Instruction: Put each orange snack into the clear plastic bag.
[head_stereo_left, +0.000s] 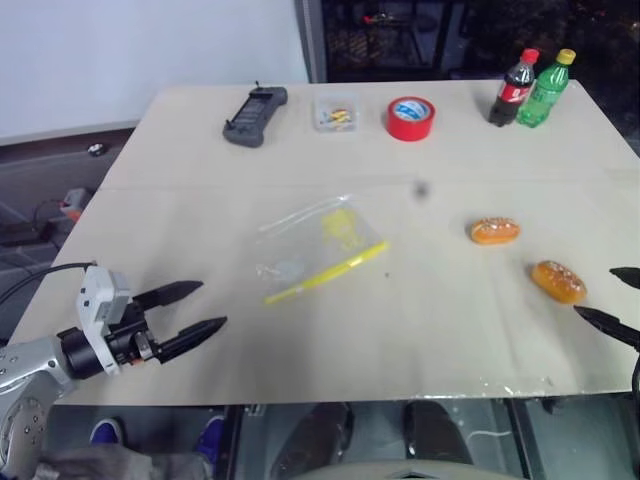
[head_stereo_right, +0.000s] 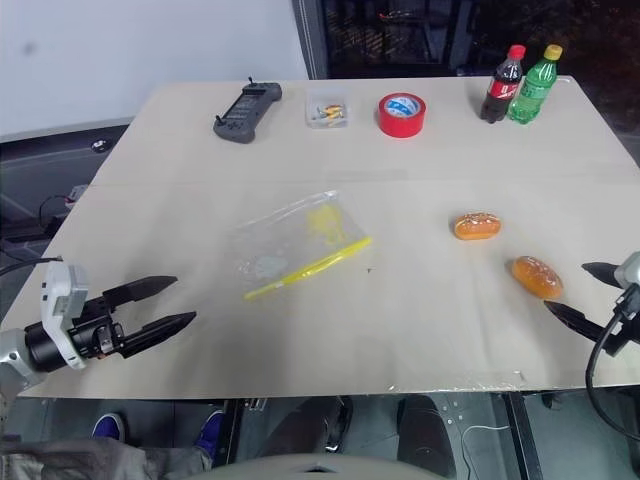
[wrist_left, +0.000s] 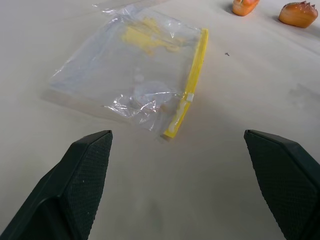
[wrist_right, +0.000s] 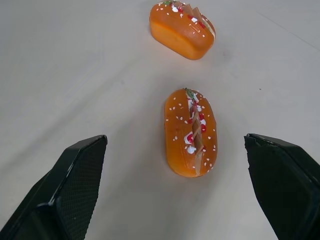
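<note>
Head views: both orange snacks lie loose on the counter (head_stereo_left: 200, 120) at right, the far snack (head_stereo_left: 494, 231) and the near snack (head_stereo_left: 558, 281) close together. The clear plastic bag (head_stereo_left: 318, 246) lies flat mid-counter, nothing orange inside. My left tool (head_stereo_left: 195, 310) hovers near-left, fingers spread, empty. My right tool (head_stereo_right: 584, 292) sits just right of the near snack, spread, empty.

Left wrist view: bag (wrist_left: 135, 80) ahead of my spread fingers (wrist_left: 80, 180), yellow seal strip toward the snacks; whether the mouth is open, cannot tell.

Right wrist view: near snack (wrist_right: 190, 132) lies between my spread fingers (wrist_right: 70, 190), untouched; far snack (wrist_right: 182, 29) beyond.

Judgement: nothing bagged; both snacks left.
</note>
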